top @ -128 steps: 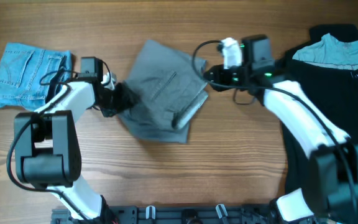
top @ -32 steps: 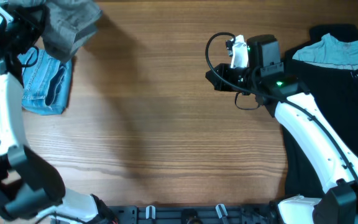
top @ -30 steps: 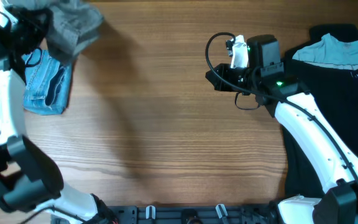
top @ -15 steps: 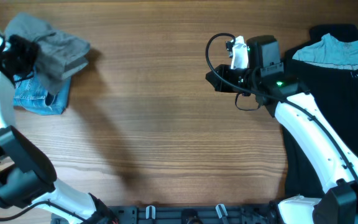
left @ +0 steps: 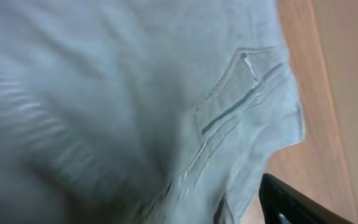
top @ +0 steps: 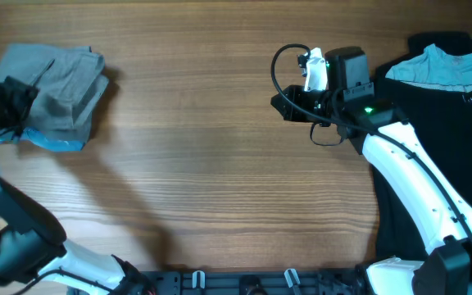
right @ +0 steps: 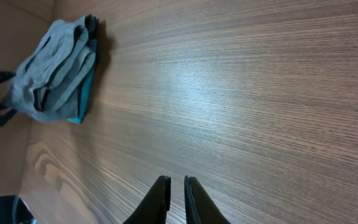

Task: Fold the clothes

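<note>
- The left end effector (top: pixel 13 102) is sitting at the 9 o'clock side of the grey pants (top: pixel 56 82), touching their left edge. From overhead its dark jaws are showing. The left wrist view is catching only one dark finger (left: pixel 291 202) in the lower right corner, but it is open, not gripping the cloth.
- The pants are lying as a folded bundle at about 10 o'clock on the desk (top: pixel 220 180), near its far left corner. They are resting on top of the denim shorts (top: pixel 60 144), whose blue edge is peeking out at the bundle's 6 o'clock side.
- In the left wrist view the grey cloth is filling almost the whole frame. The slit pocket (left: pixel 235 106) is showing toward 2 o'clock, and a strip of desk is running down the right side.
- The right end effector (top: pixel 279 105) is sitting over bare wood at about 1 o'clock from the desk's centre, well apart from the pants and pointing toward 9 o'clock. Its fingers are lying almost together with only a slim gap between them, holding nothing.
- The black garment (top: pixel 465 180) is lying along the 3 o'clock edge, with the pale-blue shirt (top: pixel 445 65) lying on its upper part at about 2 o'clock.
</note>
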Controlling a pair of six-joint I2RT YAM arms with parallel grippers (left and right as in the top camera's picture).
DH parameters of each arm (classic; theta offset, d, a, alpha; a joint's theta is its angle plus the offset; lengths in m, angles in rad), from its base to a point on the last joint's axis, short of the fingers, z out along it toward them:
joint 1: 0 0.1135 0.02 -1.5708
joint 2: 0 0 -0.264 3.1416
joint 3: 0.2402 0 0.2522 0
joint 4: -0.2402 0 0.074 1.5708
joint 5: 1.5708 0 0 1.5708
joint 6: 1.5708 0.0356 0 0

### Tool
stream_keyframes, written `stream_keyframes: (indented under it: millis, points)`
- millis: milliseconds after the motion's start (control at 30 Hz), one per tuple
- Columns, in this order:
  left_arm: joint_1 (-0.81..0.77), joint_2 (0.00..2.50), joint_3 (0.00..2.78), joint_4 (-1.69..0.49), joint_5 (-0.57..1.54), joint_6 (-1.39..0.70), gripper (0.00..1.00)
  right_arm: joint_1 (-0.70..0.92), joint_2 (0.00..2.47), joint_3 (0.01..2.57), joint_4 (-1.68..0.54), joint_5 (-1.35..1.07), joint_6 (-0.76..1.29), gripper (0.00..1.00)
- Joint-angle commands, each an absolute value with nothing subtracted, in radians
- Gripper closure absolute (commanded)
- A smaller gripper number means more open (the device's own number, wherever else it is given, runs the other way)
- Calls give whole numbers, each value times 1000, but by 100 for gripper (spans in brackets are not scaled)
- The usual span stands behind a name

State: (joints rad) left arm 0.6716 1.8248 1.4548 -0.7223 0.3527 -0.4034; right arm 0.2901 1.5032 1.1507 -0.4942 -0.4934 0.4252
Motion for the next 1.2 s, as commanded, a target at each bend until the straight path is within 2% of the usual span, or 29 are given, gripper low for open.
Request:
stream_keyframes:
  millis: [0,67,100,133,200,233,367,500,567,667,733,833,933,1033,1100,1133,1167]
  points:
    - [752,1665,1468,-824,354,-339,16,294,1488,1150,-495,-492,421,87]
    - [776,1608,1468,-873,355,-339,17,294,1488,1150,-494,-492,421,87]
    - [783,1579,1468,-882,355,-339,25,294,1488,1150,-494,-492,421,87]
    - [781,1551,1468,-883,355,-334,43,294,1488,1150,-494,-491,421,86]
    - [763,1537,1468,-860,353,-306,89,294,1488,1150,-493,-491,421,86]
    - [746,1542,1466,-833,346,-276,96,294,1488,1150,-493,-491,421,86]
    - [665,1675,1419,-733,155,-224,96,294,1488,1150,-498,-492,422,88]
    - [656,1937,1417,-747,137,-224,96,294,1488,1150,-514,-485,419,90]
    - [655,2009,1417,-728,142,-224,93,294,1488,1150,-514,-457,422,92]
    - [653,2007,1441,-698,283,-180,85,294,1483,1153,-509,-347,448,95]
    - [642,1951,1516,-749,432,-78,80,294,1449,1178,-510,-258,437,96]
    - [607,1853,1627,-882,490,29,76,294,1369,1213,-510,-168,368,96]
    - [541,1707,1721,-1024,490,153,64,294,1252,1233,-510,-134,271,93]
    - [463,1531,1736,-1066,490,175,51,294,1131,1233,-542,-134,174,89]
    - [395,1395,1736,-1097,469,188,38,294,1048,1233,-597,-132,156,87]
    - [371,1345,1736,-1118,449,187,32,294,1015,1233,-624,-132,157,81]
    - [348,1299,1736,-1145,424,187,26,294,978,1233,-653,-134,157,70]
